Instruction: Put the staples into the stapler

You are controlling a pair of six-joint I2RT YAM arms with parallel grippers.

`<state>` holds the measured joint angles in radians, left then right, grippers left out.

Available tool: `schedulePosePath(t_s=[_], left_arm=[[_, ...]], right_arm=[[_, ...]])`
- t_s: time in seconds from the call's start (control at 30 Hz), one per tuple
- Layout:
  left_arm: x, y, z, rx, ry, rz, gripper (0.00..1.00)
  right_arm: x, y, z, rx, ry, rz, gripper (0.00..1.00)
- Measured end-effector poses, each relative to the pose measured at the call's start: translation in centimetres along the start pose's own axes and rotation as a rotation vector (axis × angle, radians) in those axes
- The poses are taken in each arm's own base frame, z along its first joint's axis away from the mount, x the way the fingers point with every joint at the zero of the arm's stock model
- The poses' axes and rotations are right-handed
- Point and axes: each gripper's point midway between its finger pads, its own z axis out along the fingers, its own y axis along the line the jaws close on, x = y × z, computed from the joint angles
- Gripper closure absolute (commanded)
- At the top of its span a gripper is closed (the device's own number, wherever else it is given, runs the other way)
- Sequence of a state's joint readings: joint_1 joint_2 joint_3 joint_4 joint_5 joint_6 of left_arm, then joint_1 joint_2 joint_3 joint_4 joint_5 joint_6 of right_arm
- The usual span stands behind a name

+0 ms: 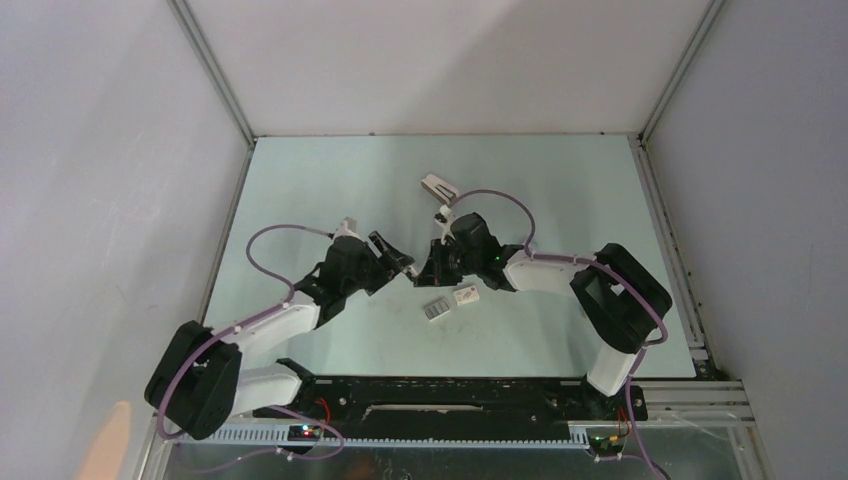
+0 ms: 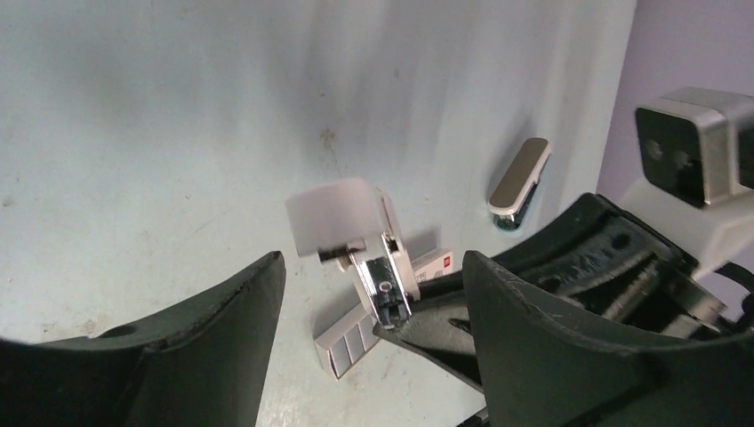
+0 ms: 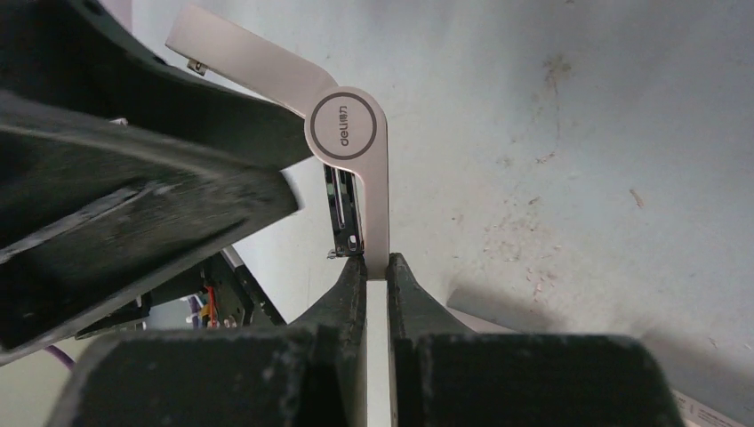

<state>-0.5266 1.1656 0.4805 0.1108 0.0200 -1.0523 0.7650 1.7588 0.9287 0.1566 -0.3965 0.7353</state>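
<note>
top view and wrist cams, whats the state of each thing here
stapler: hinged open, gripped
right end effector: shut on the stapler
left end effector: open, empty
staples: loose on the table, not loaded
second stapler: closed, lying on the table
small box: on the table, open or shut unclear

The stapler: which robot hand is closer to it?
Right. The right gripper is clamped on the stapler. The left gripper is open, facing the stapler from close by, apparently not touching it.

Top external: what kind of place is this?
Likely a lab robot cell: plain white panels on metal framing box in a pale table, left arm and right arm bolted at its near edge.
</note>
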Motion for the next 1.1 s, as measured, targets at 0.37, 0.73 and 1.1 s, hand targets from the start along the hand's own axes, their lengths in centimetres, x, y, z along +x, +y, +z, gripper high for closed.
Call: schedulePosePath(t_s=[0.37,0.73,1.1], left_arm=[[0.2,0.4,1.0,-0.016,-0.008,-0.056,0.44],[0.4,1.7,1.4,-0.071,-0.01,-0.071,0.67],[-0.2,3.3,1.0,-0.2,-0.033,-0.045,0.78]], right_arm=[[0.0,1.7,0.4,-0.053,-0.015,-0.032,1.0],[0.9,2.0,1.3,-0.004,-0.048,-0.136,1.0],[0.8,0.9,0.6,0.083,-0.066,-0.176,0.42]])
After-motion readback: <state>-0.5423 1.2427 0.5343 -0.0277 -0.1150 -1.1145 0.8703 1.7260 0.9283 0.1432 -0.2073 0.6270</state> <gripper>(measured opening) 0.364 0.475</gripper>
